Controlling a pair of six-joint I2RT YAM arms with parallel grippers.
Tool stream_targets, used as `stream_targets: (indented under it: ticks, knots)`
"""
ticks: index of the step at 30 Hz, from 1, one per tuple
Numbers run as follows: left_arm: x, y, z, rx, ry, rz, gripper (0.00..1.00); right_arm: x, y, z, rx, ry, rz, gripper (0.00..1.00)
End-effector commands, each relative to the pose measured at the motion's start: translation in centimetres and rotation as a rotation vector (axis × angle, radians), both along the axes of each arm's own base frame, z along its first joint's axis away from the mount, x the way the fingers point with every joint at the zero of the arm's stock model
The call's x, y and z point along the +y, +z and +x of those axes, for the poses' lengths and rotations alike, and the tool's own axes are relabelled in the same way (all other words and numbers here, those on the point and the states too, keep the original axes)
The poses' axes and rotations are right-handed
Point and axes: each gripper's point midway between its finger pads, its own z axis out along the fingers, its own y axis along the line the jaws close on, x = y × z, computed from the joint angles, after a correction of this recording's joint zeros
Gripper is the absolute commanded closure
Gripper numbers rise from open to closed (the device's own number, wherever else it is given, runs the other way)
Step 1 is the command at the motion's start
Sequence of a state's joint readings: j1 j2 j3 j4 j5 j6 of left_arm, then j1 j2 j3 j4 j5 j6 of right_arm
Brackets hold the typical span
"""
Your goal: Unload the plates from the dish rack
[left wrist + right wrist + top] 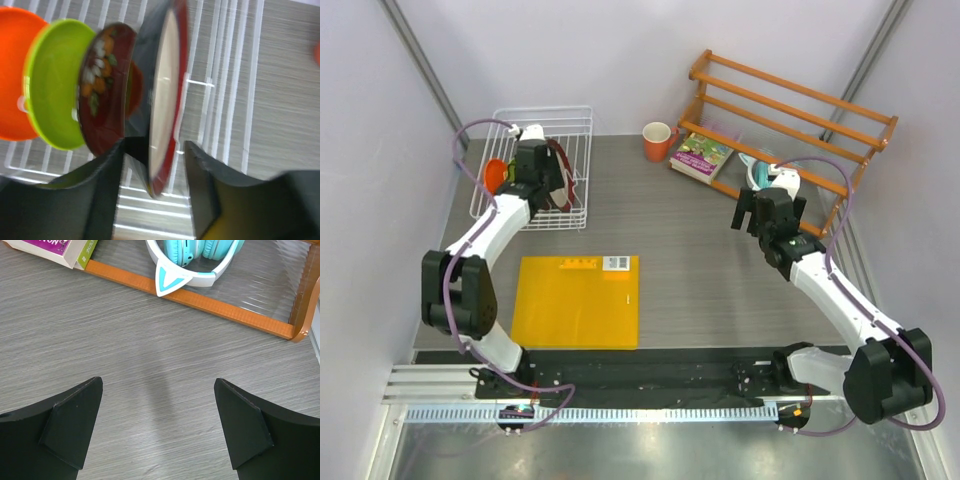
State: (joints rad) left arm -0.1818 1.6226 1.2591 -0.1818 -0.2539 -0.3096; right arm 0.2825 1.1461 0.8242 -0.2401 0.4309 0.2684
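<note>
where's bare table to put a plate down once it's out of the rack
Free: the yellow mat in front of the dish rack, the bare table between rack and right gripper, and the strip right of the mat. Crowded: the back right, with cup, book, headphones and wooden shelf.

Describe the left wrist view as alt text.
The closing left end effector straddles a dark red, cream-backed plate standing in the white wire dish rack. A lime green plate and an orange plate stand alongside.
</note>
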Motion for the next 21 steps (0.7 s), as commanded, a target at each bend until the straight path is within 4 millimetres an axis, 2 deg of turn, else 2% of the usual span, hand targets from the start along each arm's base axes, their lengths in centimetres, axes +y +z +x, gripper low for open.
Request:
stream_targets:
  ticks: [1, 2, 3, 5, 7, 11, 14, 21]
  knots:
    - [0.5, 2.6, 2.9, -0.109, 0.056, 0.083, 0.57, 0.3, 0.8, 0.6, -0.028, 0.003, 0.004, 0.00]
    - [0.5, 1.9, 3.2, -0.095, 0.062, 0.091, 0.61, 0.3, 0.7, 0.6, -0.025, 0.000, 0.002, 0.00]
    - [0.6, 2.0, 3.4, -0.097, 0.074, 0.101, 0.73, 0.2, 0.8, 0.6, -0.025, -0.002, -0.001, 0.00]
    - [0.6, 2.0, 3.5, -0.098, 0.088, 0.113, 0.91, 0.1, 0.7, 0.6, -0.024, -0.007, -0.004, 0.00]
    - [0.7, 2.0, 3.5, -0.100, 0.105, 0.146, 0.99, 0.0, 0.6, 0.6, -0.021, -0.010, -0.007, 0.00]
    - [0.4, 2.5, 3.1, -0.106, 0.112, 0.209, 1.00, 0.0, 0.1, 0.7, -0.007, -0.013, -0.012, 0.00]
    - [0.0, 3.9, 2.8, -0.135, 0.125, 0.254, 1.00, 0.0, 0.0, 0.7, -0.003, -0.015, -0.012, 0.00]
    - [-0.7, 8.8, 1.6, -0.204, 0.178, 0.380, 1.00, -0.1, 0.4, 0.5, -0.014, -0.019, -0.007, 0.00]
